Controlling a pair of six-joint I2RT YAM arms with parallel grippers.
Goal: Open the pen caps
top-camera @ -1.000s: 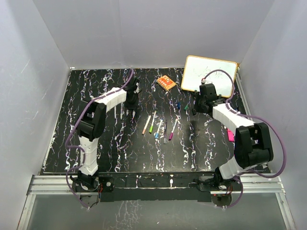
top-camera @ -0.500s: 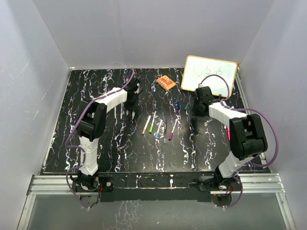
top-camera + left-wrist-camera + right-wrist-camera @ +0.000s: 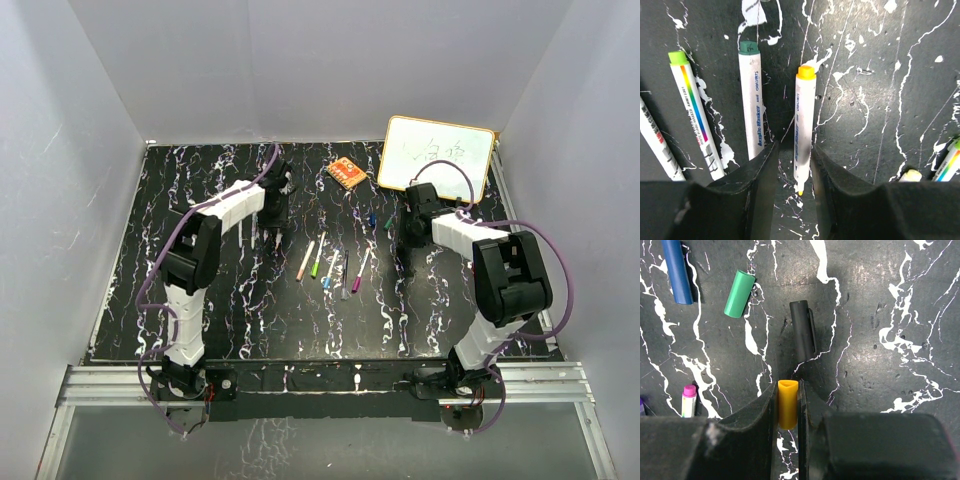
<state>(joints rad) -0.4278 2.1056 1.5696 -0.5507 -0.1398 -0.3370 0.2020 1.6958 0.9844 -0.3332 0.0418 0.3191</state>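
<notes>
Pinches yellow cap [image 3: 788, 402] btwn jaws of right gripper [image 3: 788, 387], clamped tight on it, cap already off its pen. At 12 o'clock of it, loose on table [image 3: 890, 300]: black cap [image 3: 803, 337]. At 11, green cap [image 3: 739, 293]; further out at 11, blue cap [image 3: 677, 270]. So 3 off earlier, prob, plus this one. At 9 o'clock, pink-tipped pen [image 3: 689, 400].

In left wrist view, lies btwn jaws of left gripper [image 3: 794, 147]: bare-tipped pen [image 3: 805, 135] w/ orange-yellow end. Have just widened, those jaws; gap shows on one side of barrel, so parted, no longer clamping. In top view, right elbow has swung inward vs a sec ago. Means pull-apart done for this pen; next, likely: drop cap by the others, go for another pen.

Blue print on green-ended pen [image 3: 751, 100] at 9 o'clock of bare-tipped pen; too fine to read. Scribbles on whiteboard [image 3: 437, 155], not legible.
</notes>
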